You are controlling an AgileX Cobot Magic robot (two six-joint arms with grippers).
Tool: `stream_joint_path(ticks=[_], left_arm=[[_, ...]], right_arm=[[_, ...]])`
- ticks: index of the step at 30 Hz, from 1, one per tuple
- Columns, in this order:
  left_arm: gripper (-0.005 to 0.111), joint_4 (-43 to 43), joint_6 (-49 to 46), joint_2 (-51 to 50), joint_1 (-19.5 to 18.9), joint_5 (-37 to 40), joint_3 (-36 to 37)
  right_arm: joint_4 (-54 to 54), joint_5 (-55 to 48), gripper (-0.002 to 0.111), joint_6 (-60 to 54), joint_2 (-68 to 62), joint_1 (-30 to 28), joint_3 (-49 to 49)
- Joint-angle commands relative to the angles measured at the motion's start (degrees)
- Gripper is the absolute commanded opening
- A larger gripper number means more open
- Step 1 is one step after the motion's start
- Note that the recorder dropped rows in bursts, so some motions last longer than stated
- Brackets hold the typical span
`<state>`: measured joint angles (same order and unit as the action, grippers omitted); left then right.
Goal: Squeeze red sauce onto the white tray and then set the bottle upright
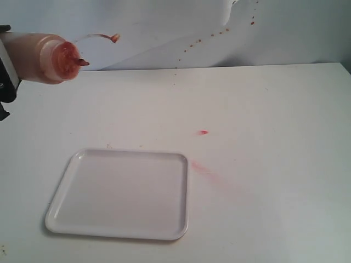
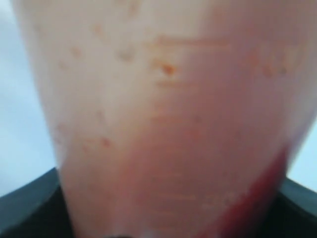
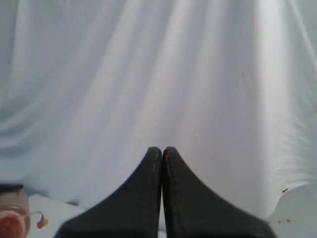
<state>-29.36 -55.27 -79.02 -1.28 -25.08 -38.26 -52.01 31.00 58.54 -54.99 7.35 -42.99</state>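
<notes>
The bottle hangs on its side high over the table's far left. Its red-stained nozzle points right, with the thin tethered cap trailing above it. My left gripper is shut on the bottle's body at the frame edge. In the left wrist view the bottle fills the picture, with dark red sauce pooled along one side and dark fingers at its flanks. The white tray lies flat below, its surface plain white. My right gripper is shut and empty, facing a white curtain.
A small red spot and a faint pink smear mark the white table to the right of the tray. Red specks dot the white backdrop. The bottle shows at a corner of the right wrist view.
</notes>
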Motion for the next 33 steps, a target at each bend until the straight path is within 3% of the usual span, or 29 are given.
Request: stream_joint_path(ticks=[1, 5, 9, 14, 17, 20, 23, 25, 33], left_arm=[[0.000, -2.1, -2.9, 0.9, 0.2, 0.1, -0.8], [0.000, -2.7, -7.2, 0.9, 0.2, 1.2, -0.8], [0.000, -3.0, -10.1, 0.9, 0.2, 1.9, -0.8], [0.000, -3.0, -18.7, 0.9, 4.5, 7.2, -0.8], [0.000, -2.9, -19.8, 0.9, 7.8, 7.9, -1.2], [0.000, -2.9, -22.2, 0.9, 10.2, 11.7, -2.8], [0.000, -2.9, -26.4, 0.9, 11.8, 17.1, -4.3], [0.000, -3.7, -27.3, 0.9, 12.1, 18.0, -5.3], [0.000, -16.6, -27.3, 0.9, 12.1, 23.6, -7.9]], right_arm=[[-6.0, 4.2, 0.000, 0.4, -13.1, 0.2, -6.0], [-16.6, 6.7, 0.000, 4.5, -23.1, 0.2, -12.3], [-25.2, 15.3, 0.000, 10.8, -31.9, 0.2, -20.0], [-34.7, 20.3, 0.006, 18.8, -42.6, 0.2, -29.4], [-34.6, 23.4, 0.020, 21.6, -48.0, 0.2, -33.7], [-34.5, 28.6, 0.044, 25.3, -53.3, 0.2, -37.2], [-33.9, 31.7, 0.079, 30.9, -57.9, 0.8, -40.7], [-33.7, 32.7, 0.093, 32.5, -60.2, 1.4, -42.4], [-32.5, 39.0, 0.090, 33.4, -67.9, 5.5, -47.0]])
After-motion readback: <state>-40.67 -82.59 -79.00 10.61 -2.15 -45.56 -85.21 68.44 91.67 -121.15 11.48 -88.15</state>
